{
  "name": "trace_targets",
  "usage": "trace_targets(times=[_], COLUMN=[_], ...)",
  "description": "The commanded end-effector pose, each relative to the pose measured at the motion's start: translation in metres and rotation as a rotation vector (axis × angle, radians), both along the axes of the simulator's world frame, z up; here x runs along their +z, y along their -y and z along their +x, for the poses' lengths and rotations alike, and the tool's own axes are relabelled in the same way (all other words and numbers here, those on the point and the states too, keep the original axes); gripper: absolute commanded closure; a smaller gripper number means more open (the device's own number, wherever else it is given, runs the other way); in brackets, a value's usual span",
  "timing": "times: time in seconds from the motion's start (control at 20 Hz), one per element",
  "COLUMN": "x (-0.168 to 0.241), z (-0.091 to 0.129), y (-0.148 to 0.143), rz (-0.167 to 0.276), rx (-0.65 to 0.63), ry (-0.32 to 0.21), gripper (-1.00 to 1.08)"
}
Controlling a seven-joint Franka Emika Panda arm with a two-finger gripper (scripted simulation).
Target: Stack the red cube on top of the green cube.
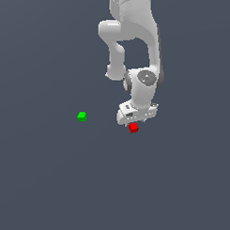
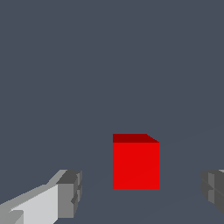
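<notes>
Cube of bright red, the red cube [image 1: 133, 128], sits on the dark grey bench [image 1: 49, 180] directly under the claw [image 1: 133, 121]. In the exterior view it peeks out just below the white claw body, its upper part touching or overlapped by that body in the picture. The wrist view shows the same red cube [image 2: 135, 164] standing upright between the two grey fingertips [image 2: 70, 192], with a bright red top face and a darker side face. A clear gap of grey bench [image 2: 109, 65] shows on each side of it, so neither fingertip touches it. It lies somewhat closer to one fingertip than to the other, though within the gap.

The claw [image 2: 140, 194] is spread wide, far wider than the cube, and has hold of nothing. How high the fingertips hang above the bench cannot be told from these views.

The green cube [image 1: 81, 116], about the same size as the red one, rests on the bench well apart from the claw, off toward the exterior view's left and roughly level with the claw body in that picture. Nothing lies between the two cubes but bare bench. The green cube does not appear in the wrist view.

Above the claw, the white arm [image 1: 133, 37] comes down from the top edge of the exterior view, bends through its rounded joints, and ends at the wrist with the claw pointing down at the red cube.
</notes>
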State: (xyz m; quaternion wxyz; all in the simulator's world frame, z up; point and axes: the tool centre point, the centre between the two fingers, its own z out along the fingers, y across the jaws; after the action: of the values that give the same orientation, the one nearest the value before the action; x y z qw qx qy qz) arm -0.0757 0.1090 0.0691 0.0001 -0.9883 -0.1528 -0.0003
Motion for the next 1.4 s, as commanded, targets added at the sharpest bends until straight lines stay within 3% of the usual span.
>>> trace_targets(times=[0.0, 0.75, 0.8, 1.35], x=[-0.003, -0.049, -0.049, -0.049], z=[0.0, 0.0, 0.0, 0.0], y=[0.0, 0.001, 0.001, 0.001], rz=[0.0, 0.0, 0.0, -0.001], rx=[0.0, -0.002, -0.002, -0.002], ry=[0.0, -0.001, -0.001, -0.001], gripper=[-0.92, -0.92, 1.08, 1.08])
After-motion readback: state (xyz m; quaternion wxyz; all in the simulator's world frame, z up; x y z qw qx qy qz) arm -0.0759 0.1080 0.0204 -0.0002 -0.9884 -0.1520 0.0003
